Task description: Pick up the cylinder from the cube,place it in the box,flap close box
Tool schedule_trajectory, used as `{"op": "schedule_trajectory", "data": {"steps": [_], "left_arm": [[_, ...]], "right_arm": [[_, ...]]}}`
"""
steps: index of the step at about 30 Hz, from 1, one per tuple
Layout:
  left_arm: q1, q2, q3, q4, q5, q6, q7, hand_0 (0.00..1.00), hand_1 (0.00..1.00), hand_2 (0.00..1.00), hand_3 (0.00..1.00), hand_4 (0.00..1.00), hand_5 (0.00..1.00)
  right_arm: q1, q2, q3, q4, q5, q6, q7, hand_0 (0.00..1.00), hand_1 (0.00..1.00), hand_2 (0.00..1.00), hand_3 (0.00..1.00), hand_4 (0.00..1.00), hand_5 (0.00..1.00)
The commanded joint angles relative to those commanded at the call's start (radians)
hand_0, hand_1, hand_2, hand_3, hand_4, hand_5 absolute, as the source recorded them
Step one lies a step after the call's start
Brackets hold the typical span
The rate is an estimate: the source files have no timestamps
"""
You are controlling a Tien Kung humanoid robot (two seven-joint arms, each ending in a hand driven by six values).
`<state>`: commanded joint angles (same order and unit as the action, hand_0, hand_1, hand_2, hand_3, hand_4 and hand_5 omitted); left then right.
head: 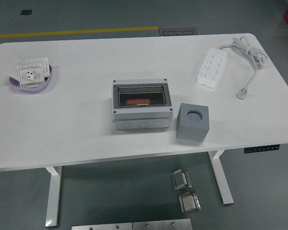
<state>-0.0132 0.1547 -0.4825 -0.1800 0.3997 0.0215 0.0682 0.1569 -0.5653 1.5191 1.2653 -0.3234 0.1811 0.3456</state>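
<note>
grey cube [192, 122] beside box [142, 104]; power strip [211, 66] behind.

Bright, even overhead light — soft shadows under the table [86, 139]; picture sharp, mild softness at edges.

A workshop or lab: grey painted floor [110, 14] with yellow line [72, 32], height-adjustable table [86, 139].

There is one view only, from the head camera. It sits high on the near side of the table [86, 129] and looks forward and down. It is far enough to show almost the whole table top, the near edge low in the picture, and grey floor [259, 191] beyond and below.
</note>
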Motion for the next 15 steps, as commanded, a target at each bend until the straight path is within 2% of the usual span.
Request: {"op": "schedule_trajectory", "data": {"steps": [14, 15], "left_arm": [[-0.003, 0.014, -0.014, 0.0, 0.025, -0.002, 0.006, 0.652, 0.657, 0.55, 0.582, 0.574, 0.231], [-0.003, 0.016, -0.009, 0.0, 0.021, -0.002, 0.005, 0.652, 0.656, 0.551, 0.583, 0.576, 0.232]], "right_arm": [[-0.014, -0.003, -0.001, 0.005, -0.026, -0.012, -0.007, 0.998, 0.998, 0.998, 0.933, 0.933, 0.949], [-0.016, -0.002, 0.0, 0.005, -0.028, -0.013, -0.007, 0.998, 0.998, 0.998, 0.939, 0.928, 0.924]]}}
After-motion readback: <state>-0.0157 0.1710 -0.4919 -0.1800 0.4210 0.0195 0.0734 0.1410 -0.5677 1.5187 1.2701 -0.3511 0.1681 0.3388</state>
